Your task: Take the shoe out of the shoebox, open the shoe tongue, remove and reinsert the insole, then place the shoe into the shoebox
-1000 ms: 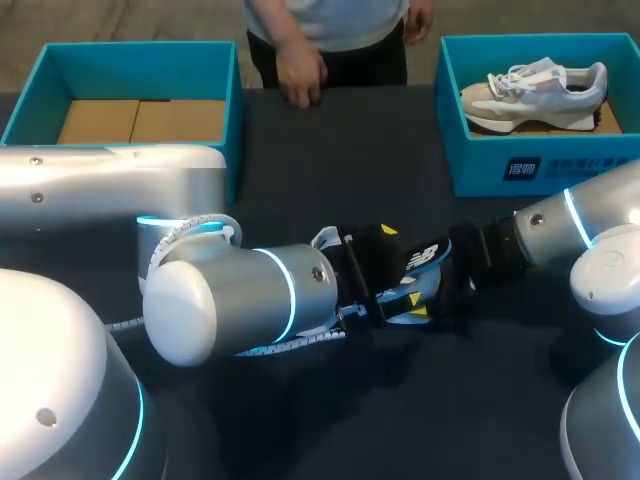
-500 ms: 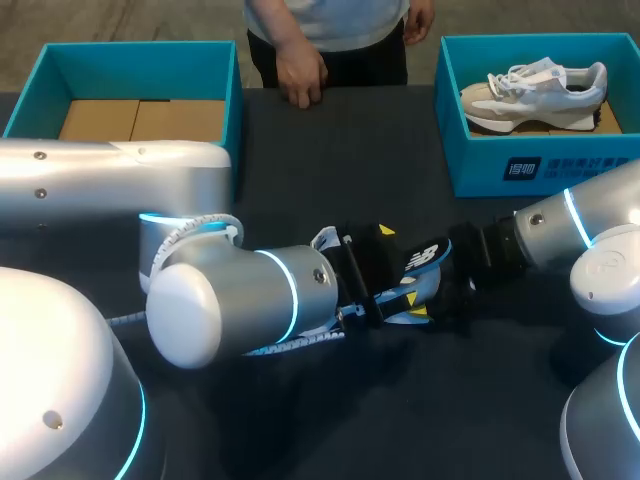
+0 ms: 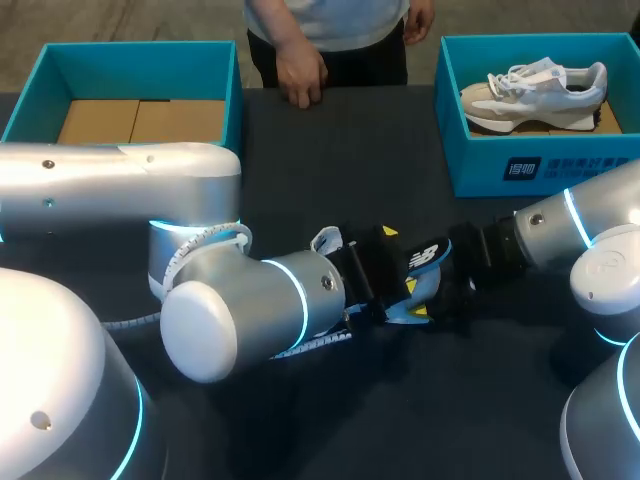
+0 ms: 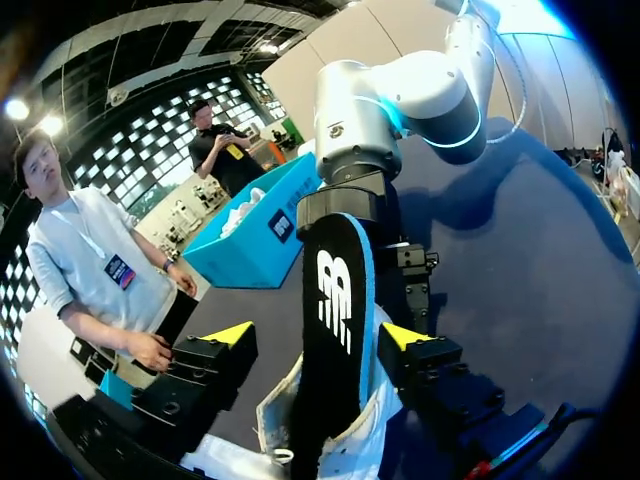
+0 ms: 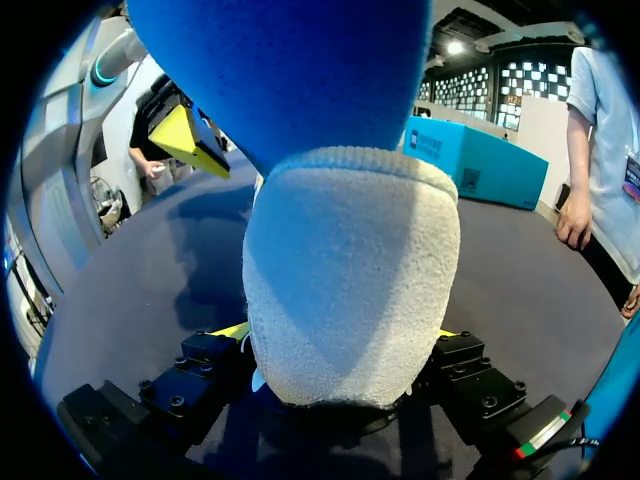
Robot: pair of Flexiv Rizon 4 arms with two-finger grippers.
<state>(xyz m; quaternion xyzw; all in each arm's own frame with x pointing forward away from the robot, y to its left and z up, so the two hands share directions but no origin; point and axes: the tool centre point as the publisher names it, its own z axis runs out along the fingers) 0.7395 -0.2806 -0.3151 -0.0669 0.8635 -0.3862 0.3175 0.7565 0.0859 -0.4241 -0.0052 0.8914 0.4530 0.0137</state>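
A black insole (image 3: pixel 425 255) with a blue underside sticks out of a white shoe (image 4: pixel 340 450) at mid-table, between my two grippers. My left gripper (image 3: pixel 402 272) straddles the insole (image 4: pixel 335 320). One yellow fingertip (image 4: pixel 400 335) is almost against it and the other (image 4: pixel 235 335) stands off, so it is open. My right gripper (image 3: pixel 462 280) faces it from the right. In the right wrist view the shoe's white padded end (image 5: pixel 350 290) fills my right gripper (image 5: pixel 340 335), which is shut on it, under the blue insole (image 5: pixel 290 70).
A teal shoebox (image 3: pixel 500 165) at the back right holds a second pale shoe (image 3: pixel 535 90). Another teal box (image 3: pixel 140 50) with a cardboard floor stands at the back left. A person's hand (image 3: pixel 300 80) rests on the table's far edge.
My left arm has shifted slightly rightward, and its fingers have drawn closer around the insole. The right arm and the shoe have stayed put.
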